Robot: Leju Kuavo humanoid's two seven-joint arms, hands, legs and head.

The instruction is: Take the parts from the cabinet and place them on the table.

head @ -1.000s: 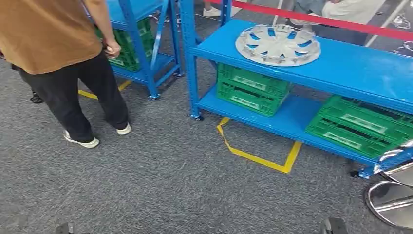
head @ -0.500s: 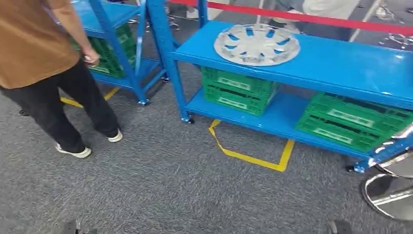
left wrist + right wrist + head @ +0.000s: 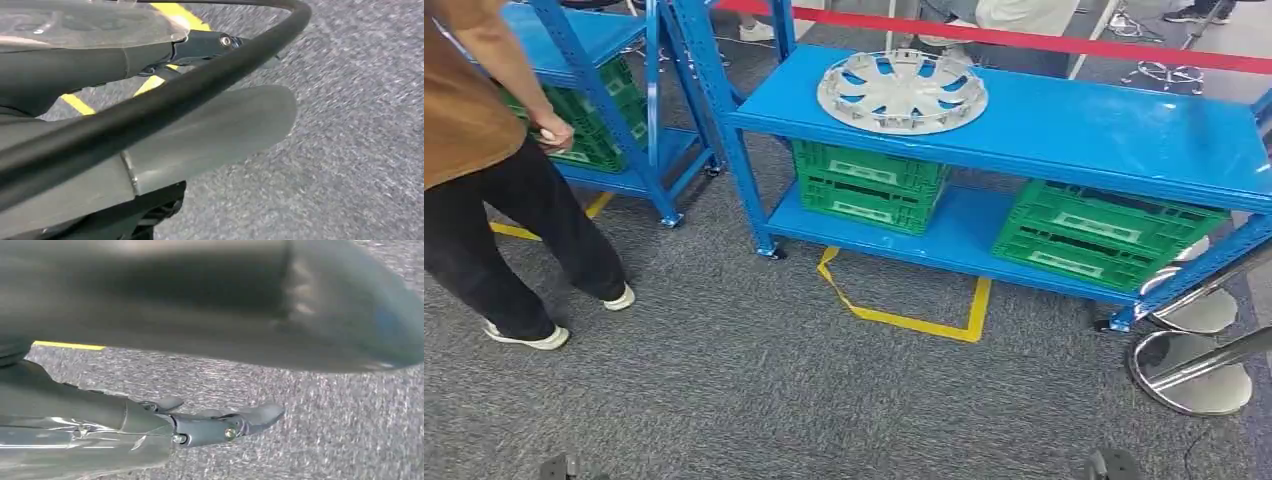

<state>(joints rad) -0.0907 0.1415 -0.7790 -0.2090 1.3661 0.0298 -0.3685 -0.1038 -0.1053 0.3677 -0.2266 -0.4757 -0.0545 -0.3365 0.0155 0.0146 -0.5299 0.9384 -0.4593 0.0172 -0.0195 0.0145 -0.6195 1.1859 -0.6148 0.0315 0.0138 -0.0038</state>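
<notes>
A round silver wheel cover [image 3: 902,90] lies flat on the top shelf of the blue cabinet rack [image 3: 1104,130], towards its left end. In the left wrist view my left hand [image 3: 165,55] hangs over the grey carpet, its thick grey thumb [image 3: 225,125] and a dark finger stretched out, holding nothing. In the right wrist view my right hand [image 3: 200,427] also hangs above the carpet with straight fingers and nothing in it.
Four green crates [image 3: 869,185] [image 3: 1104,235] sit on the rack's lower shelf. A person [image 3: 484,180] stands at the left beside a second blue rack [image 3: 614,100]. Chrome post bases [image 3: 1194,370] stand at the right. Yellow floor tape [image 3: 904,320] marks the carpet before the rack.
The whole picture has shifted left, so the camera has turned right. The person at the left stands in the same place. The wheel cover stays on the shelf.
</notes>
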